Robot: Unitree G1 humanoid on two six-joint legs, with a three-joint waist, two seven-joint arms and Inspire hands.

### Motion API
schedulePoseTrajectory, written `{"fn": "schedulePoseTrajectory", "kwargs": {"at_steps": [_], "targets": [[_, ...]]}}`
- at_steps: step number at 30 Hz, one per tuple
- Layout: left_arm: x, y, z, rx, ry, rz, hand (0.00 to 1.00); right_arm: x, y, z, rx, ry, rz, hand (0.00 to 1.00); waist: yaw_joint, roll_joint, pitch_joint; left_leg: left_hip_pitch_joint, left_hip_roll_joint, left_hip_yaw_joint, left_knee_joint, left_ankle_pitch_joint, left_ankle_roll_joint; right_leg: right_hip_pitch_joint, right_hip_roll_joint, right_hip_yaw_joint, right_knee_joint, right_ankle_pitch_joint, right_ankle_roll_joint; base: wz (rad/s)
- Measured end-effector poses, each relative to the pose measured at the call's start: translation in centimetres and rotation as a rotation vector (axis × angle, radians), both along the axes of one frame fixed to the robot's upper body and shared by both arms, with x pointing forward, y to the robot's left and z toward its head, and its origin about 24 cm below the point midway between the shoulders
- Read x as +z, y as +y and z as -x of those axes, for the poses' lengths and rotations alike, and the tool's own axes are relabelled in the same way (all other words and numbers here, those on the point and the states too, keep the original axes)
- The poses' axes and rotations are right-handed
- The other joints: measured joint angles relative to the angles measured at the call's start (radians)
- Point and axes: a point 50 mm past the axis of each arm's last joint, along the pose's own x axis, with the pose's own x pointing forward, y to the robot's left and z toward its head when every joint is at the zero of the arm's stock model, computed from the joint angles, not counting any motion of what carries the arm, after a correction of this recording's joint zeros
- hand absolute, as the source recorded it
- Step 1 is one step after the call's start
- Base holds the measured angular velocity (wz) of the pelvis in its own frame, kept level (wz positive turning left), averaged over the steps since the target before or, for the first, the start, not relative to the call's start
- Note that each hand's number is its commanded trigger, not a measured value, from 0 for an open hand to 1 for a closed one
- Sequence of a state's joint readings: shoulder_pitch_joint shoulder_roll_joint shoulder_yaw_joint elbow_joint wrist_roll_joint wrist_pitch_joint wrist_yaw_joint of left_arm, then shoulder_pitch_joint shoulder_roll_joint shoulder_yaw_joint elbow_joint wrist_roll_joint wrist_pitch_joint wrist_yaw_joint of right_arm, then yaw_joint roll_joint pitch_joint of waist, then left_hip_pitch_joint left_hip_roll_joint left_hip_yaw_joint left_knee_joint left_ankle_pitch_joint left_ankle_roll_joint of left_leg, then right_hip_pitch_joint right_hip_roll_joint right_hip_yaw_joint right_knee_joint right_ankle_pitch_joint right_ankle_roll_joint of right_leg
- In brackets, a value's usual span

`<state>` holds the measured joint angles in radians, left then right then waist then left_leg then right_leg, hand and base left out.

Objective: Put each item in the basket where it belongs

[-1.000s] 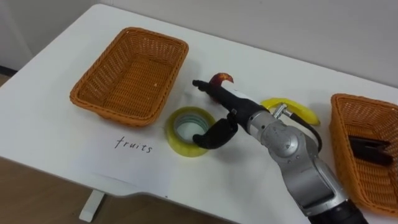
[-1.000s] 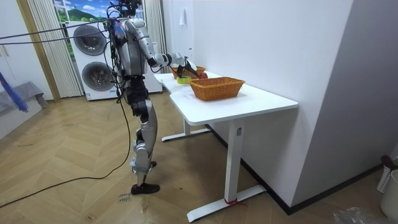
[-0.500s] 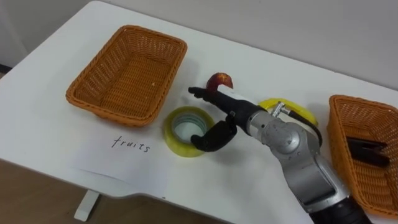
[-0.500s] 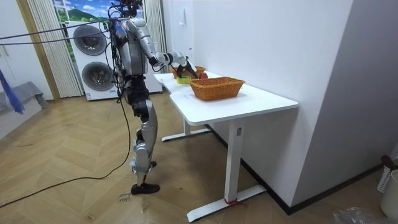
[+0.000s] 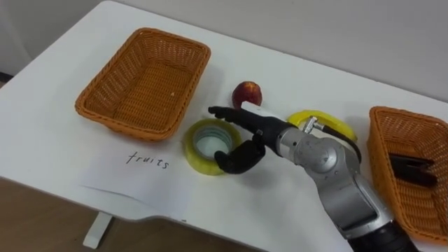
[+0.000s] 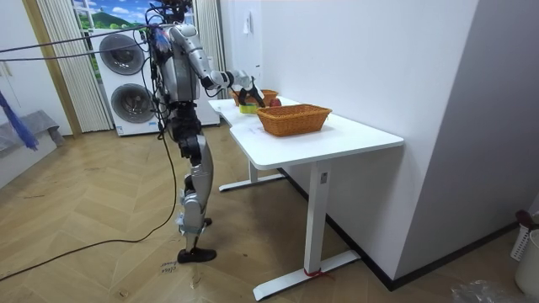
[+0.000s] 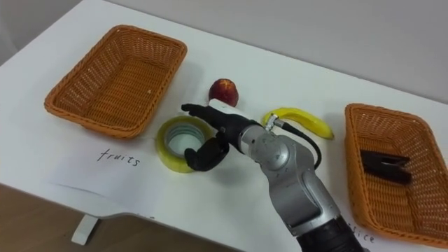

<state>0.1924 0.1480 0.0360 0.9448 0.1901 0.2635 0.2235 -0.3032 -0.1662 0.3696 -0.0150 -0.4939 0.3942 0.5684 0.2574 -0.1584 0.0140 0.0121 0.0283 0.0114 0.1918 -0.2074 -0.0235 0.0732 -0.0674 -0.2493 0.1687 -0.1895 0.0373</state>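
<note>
Your right hand (image 5: 255, 136) sits at the yellow tape roll (image 5: 194, 162) on the white table (image 5: 35, 126). Fingers are straight and slightly spread over the roll's right rim, thumb curved over the centre hole, not clamped. The round red fruit (image 5: 246, 92) and yellow banana (image 5: 329, 120) lie beyond, between the two orange wicker baskets (image 5: 140, 84)

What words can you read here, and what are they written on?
"fruits": handwritten on the white paper lying on the table in front of the left basket.
A few handwritten letters beside the right basket, at the right eye view's bottom edge: mostly hidden by the arm, unreadable.
The tape roll has no print I can read.
</note>
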Motion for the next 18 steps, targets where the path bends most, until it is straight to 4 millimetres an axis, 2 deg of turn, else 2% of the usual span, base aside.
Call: {"fn": "schedulePoseTrajectory", "kwargs": {"at_steps": [2, 3, 4, 5, 6, 7, 8, 11, 14, 18], "targets": [[0.0, 0.0, -0.1, -0.001, -0.002, 0.002, 0.00, 0.0, 0.0, 0.0, 0.008, 0.009, 0.001, 0.00, 0.000, 0.000, 0.0002, 0.001, 0.000, -0.001, 0.005, 0.000, 0.000, 0.000, 0.000, -0.001, 0.000, 0.000, 0.000, 0.00], [0.0, 0.0, -0.2, -0.003, -0.003, 0.007, 0.00, -0.1, 0.0, 0.1, 0.013, 0.015, 0.002, 0.05, 0.000, 0.000, 0.0005, 0.001, 0.000, -0.001, 0.006, 0.000, 0.000, 0.001, -0.001, -0.003, -0.001, 0.000, 0.000, 0.00], [0.0, 0.0, -0.2, -0.004, -0.004, 0.010, 0.00, -0.1, 0.0, 0.1, 0.017, 0.018, 0.004, 0.20, -0.002, 0.000, 0.0012, 0.001, 0.000, -0.003, 0.006, 0.000, 0.000, 0.003, -0.001, -0.003, -0.001, 0.000, 0.000, 0.03], [0.0, 0.0, -0.3, -0.004, -0.004, 0.010, 0.00, -0.1, 0.0, 0.1, 0.018, 0.020, 0.007, 0.44, -0.003, 0.000, 0.0035, 0.003, -0.001, -0.005, 0.006, 0.000, 0.000, 0.007, -0.001, -0.004, -0.002, 0.000, 0.000, 0.06], [0.0, 0.0, -0.2, -0.004, -0.003, 0.009, 0.00, -0.2, 0.0, 0.1, 0.018, 0.023, 0.013, 0.65, -0.002, 0.000, 0.0104, 0.011, -0.001, -0.008, 0.005, 0.000, 0.000, 0.016, -0.001, -0.008, -0.003, 0.000, 0.000, 0.08], [0.0, 0.1, 0.0, -0.002, 0.007, 0.008, 0.00, -0.2, 0.0, 0.1, 0.022, 0.024, 0.026, 0.86, -0.002, -0.002, 0.0109, 0.010, -0.001, -0.011, 0.005, 0.000, 0.000, 0.018, -0.001, -0.013, -0.003, 0.000, 0.000, 0.09], [0.0, 0.2, 0.0, -0.002, 0.009, 0.006, 0.00, -0.2, 0.0, 0.1, 0.024, 0.025, 0.032, 1.00, -0.001, -0.004, 0.0111, 0.009, -0.001, -0.013, 0.005, 0.000, 0.000, 0.017, -0.001, -0.015, -0.002, 0.000, 0.000, 0.07], [0.0, 0.3, -0.2, -0.003, 0.006, 0.003, 0.00, 0.3, 0.0, -0.4, 0.019, -0.001, 0.063, 1.00, 0.000, -0.008, 0.0105, 0.005, -0.001, -0.016, -0.001, 0.000, 0.000, 0.017, 0.000, -0.022, -0.001, 0.000, 0.000, 0.01], [0.0, 0.5, -0.2, -0.003, 0.008, -0.003, 0.00, 0.6, 0.0, -0.9, 0.016, 0.005, 0.074, 1.00, 0.006, -0.016, 0.0049, 0.009, -0.001, -0.021, -0.002, 0.001, -0.001, 0.020, 0.001, -0.028, -0.001, 0.000, 0.000, 0.03], [0.0, 0.7, -0.5, 0.000, 0.025, -0.008, 0.00, -0.3, -0.3, -1.0, 0.010, 0.059, 0.133, 1.00, 0.030, -0.024, 0.0013, 0.016, -0.001, -0.026, 0.001, 0.001, -0.002, 0.025, 0.000, -0.030, -0.002, 0.000, 0.000, 0.03]]}}
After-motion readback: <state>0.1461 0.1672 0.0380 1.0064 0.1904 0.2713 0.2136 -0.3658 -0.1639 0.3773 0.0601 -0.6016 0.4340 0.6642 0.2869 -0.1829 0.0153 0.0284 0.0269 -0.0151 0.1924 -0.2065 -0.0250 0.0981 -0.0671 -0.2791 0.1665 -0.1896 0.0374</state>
